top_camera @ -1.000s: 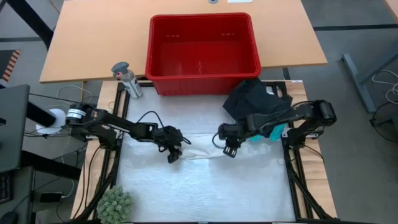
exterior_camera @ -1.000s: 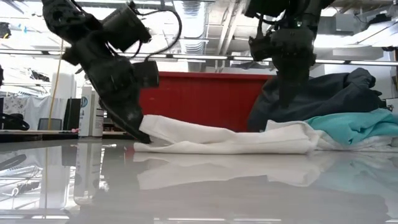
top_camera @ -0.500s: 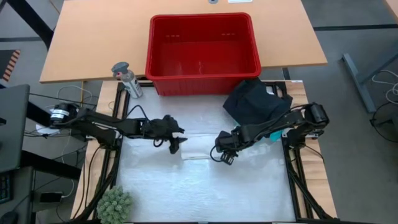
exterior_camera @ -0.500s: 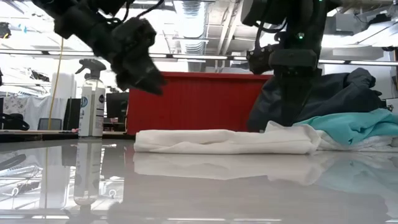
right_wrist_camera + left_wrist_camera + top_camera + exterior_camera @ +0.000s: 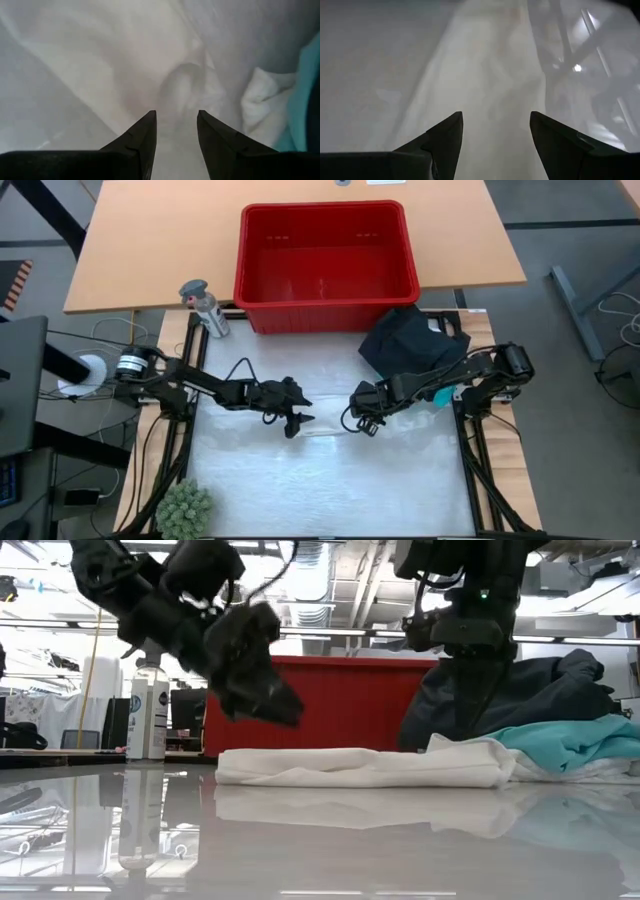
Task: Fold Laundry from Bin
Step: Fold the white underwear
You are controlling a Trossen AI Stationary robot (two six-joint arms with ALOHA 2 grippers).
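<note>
The white garment [image 5: 360,767] lies folded into a long, flat strip at the middle of the table, pale against the glossy white table [image 5: 330,490] and hard to pick out from above. Its right end runs into the rest of the laundry: a turquoise shirt [image 5: 570,743] and a black heap [image 5: 408,340] piled at the table's far right. The bin [image 5: 325,255] sits on a wooden desk [image 5: 150,240] just beyond the table, with nothing to be seen in it.

The left gripper [image 5: 297,422] hangs above the strip's left end, clear of the cloth, fingers [image 5: 445,137] spread with nothing between them. The right gripper [image 5: 364,423] is down at the strip's right end — its fingers [image 5: 142,137] stand partly apart with white cloth bunched right at their tips, but whether they pinch it cannot be told.

A spray bottle [image 5: 203,307] stands at the table's far left corner and a small green plant [image 5: 185,508] at its near left corner. In the low view the table mirrors the cloth, and beyond it lies a workshop with ceiling pipes and strip lights. The turquoise shirt is mostly hidden under the right arm from above.
</note>
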